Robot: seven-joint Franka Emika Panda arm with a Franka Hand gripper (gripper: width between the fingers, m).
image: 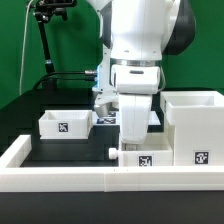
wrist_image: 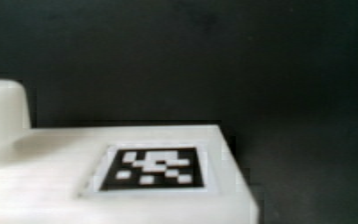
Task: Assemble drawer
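Gripper (image: 133,146) low over small white plastic tagged tray (image: 152,156) beside tall white boxy housing (image: 195,125); finger spacing cannot be told.

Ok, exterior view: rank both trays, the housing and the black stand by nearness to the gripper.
1. Front tray, beneath the gripper.
2. Housing on the exterior view's right.
3. Back tray on that view's left.
4. Black stand, far back.

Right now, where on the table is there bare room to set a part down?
On the exterior view's left, bare table lies between the rear tray and the border wall. On the exterior view's right it is crowded: the arm, the front tray and the housing stand close together.
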